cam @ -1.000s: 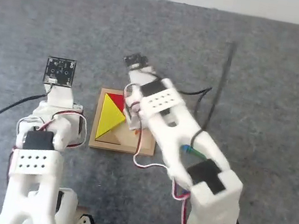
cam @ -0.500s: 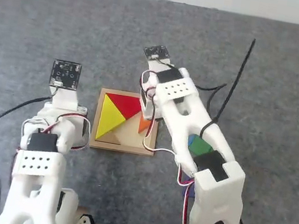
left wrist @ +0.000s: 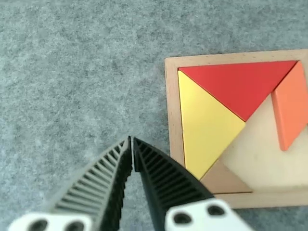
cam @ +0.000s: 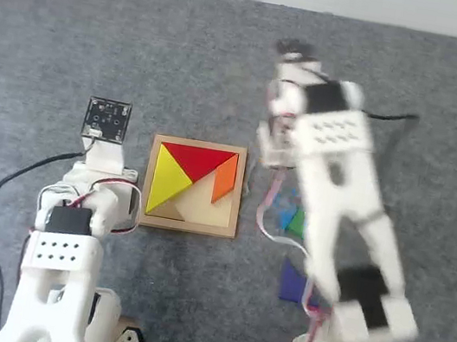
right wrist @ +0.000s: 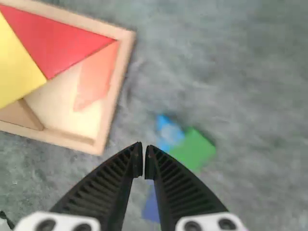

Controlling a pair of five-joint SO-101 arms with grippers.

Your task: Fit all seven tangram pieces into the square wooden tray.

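The square wooden tray [cam: 187, 225] lies between the arms. It holds a red triangle [cam: 199, 162], a yellow triangle [cam: 167, 183], an orange parallelogram [cam: 226, 178] and a small tan triangle [cam: 168, 209]. My left gripper [left wrist: 132, 140] is shut and empty over the carpet, just beside the tray rim [left wrist: 171, 120] nearest the yellow triangle [left wrist: 207, 125]. My right gripper [right wrist: 143, 147] is shut and empty above the carpet. It hangs between the tray rim [right wrist: 115, 96] and the loose green piece [right wrist: 192, 150], light blue piece [right wrist: 168, 130] and dark blue piece [right wrist: 153, 207].
The right arm [cam: 331, 135] stretches over the loose green piece [cam: 297, 222] and a purple-blue piece [cam: 293, 280] right of the tray. Grey carpet covers the table. Cables trail from both arms. Open carpet lies behind and left of the tray.
The right arm swung from over the tray to its right, leaving the orange parallelogram in the tray's right side. The left arm shifted only slightly.
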